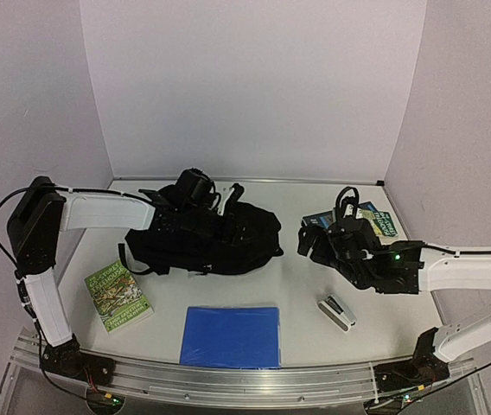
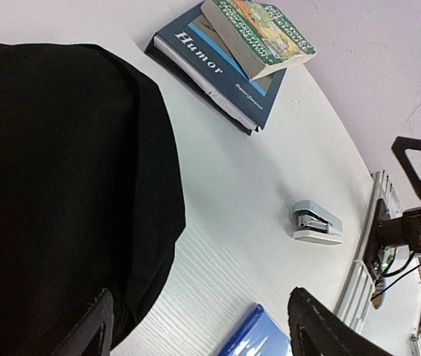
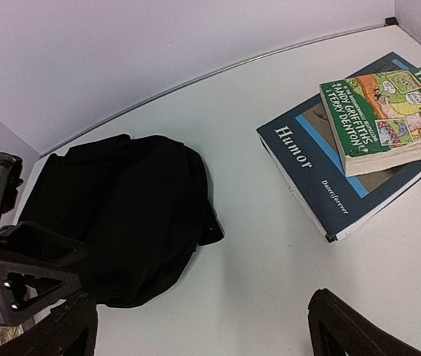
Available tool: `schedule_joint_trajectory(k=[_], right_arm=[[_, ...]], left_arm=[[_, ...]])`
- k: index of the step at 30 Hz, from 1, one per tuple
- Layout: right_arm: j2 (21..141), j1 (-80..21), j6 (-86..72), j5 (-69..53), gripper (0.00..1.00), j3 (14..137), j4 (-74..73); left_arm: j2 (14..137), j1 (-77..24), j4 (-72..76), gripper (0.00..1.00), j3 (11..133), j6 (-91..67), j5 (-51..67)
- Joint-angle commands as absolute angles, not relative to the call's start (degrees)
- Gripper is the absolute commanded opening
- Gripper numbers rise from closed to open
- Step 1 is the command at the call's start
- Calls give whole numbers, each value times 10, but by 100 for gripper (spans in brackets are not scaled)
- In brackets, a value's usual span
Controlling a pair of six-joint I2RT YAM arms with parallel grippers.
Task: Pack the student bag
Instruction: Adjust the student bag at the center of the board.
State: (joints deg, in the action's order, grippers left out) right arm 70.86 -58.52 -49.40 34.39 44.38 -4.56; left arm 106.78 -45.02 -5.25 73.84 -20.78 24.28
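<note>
The student bag [image 1: 202, 235] is a black fabric backpack lying flat in the middle of the table, closed as far as I can see. It also shows in the left wrist view [image 2: 55, 178] and the right wrist view [image 3: 121, 211]. My left gripper [image 1: 207, 197] hovers over the bag's right part, open and empty, with fingertips [image 2: 92, 330] spread wide [image 2: 203, 335]. My right gripper [image 1: 312, 240] is open and empty [image 3: 203, 337] above bare table, between the bag and a stack of two books [image 1: 368, 221].
The stack is a dark blue "Humor" book [image 3: 329, 178] with a green paperback [image 3: 388, 111] on top. A second green paperback [image 1: 117, 296] lies front left. A blue folder [image 1: 231, 335] lies at the front middle, and a grey stapler [image 1: 336, 311] front right [image 2: 318, 222].
</note>
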Motion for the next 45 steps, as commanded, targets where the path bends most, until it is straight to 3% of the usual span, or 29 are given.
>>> schedule_joint_trajectory(k=[1, 17, 26, 31, 37, 39, 41, 45], right_arm=[[741, -584, -445, 345, 98, 491, -48], [959, -482, -400, 49, 98, 611, 22], [1059, -419, -381, -41, 89, 668, 60], [1105, -414, -376, -53, 70, 693, 60], [1097, -414, -393, -42, 19, 660, 59], [1081, -414, -406, -37, 6, 636, 59], [1062, -414, -418, -36, 0, 605, 59], [1012, -414, -439, -30, 0, 552, 58]], left_arm=[[971, -434, -73, 85, 734, -258, 240], [804, -131, -136, 93, 525, -419, 257], [720, -74, -153, 97, 435, -441, 262], [701, -74, -160, 97, 411, -448, 248], [724, -73, -169, 97, 396, -435, 217], [737, -74, -143, 97, 390, -443, 234], [752, -74, -112, 97, 386, -454, 252], [792, -74, -75, 97, 397, -462, 268]])
